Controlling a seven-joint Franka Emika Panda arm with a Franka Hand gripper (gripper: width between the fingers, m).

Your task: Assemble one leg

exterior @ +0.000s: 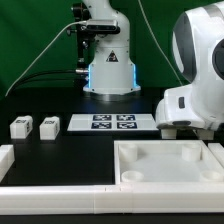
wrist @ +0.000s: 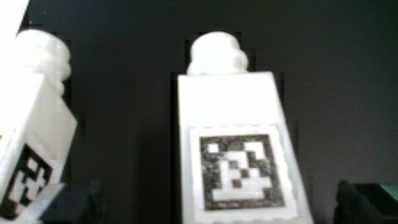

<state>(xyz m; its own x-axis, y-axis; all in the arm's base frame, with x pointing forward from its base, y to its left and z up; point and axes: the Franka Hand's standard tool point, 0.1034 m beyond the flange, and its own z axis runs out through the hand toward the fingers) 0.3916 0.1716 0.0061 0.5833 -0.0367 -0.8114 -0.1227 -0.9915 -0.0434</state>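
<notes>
The arm (exterior: 195, 70) bows low by the desk's (exterior: 60, 100) edge on the exterior view's right. Its jaws stand wide astride one leg (wrist: 231, 140), clear of its sides.

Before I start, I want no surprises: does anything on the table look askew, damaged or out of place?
Nothing stands out. The two small white plastic legs lie side by side, apart; the large white recessed square panel looks whole.

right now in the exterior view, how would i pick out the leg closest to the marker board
Start at the marker board, the flat white tagged strip mid-table. Toward the exterior view's left of it lie two small white posts. The leg is the one nearer the board; the other leg lies farther out.
</notes>
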